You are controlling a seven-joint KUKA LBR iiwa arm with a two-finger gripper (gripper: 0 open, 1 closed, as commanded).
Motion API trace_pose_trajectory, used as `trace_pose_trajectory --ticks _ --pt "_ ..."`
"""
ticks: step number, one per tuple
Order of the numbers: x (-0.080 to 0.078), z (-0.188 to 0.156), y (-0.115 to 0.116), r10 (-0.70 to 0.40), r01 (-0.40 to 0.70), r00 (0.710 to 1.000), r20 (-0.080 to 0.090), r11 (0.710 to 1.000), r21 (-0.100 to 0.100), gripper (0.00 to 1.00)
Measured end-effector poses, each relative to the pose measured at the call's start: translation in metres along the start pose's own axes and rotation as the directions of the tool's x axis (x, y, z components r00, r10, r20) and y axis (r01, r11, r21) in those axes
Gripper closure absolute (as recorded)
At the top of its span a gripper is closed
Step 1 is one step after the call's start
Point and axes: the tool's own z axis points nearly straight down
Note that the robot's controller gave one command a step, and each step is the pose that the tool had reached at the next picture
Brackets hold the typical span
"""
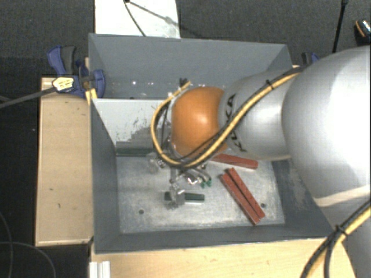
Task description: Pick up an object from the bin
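Note:
My gripper (175, 191) hangs below the arm's wrist, low over the middle of the bin floor. Right under its tip lies a small dark bar (192, 197), flat on the floor and reaching out to the right; I cannot see whether it is gripped. A small green-tipped piece (204, 183) lies just to the right of the gripper. Further right, two long red-brown sticks (243, 196) lie side by side, running diagonally toward the front right.
Another red-brown strip (239, 162) lies behind the sticks, partly under the arm. The arm covers the bin's back and right. Bare floor shows left of and in front of the gripper.

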Motion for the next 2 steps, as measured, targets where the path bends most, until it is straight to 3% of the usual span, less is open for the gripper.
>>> trace_pose_trajectory --ticks 1,2 --pt "0.0465 0.0002 -0.0535 -0.048 0.048 0.999 -0.008 0.999 0.005 0.00" --pt "0.0445 -0.0002 -0.0506 -0.047 0.047 0.999 -0.005 0.999 0.003 1.00"
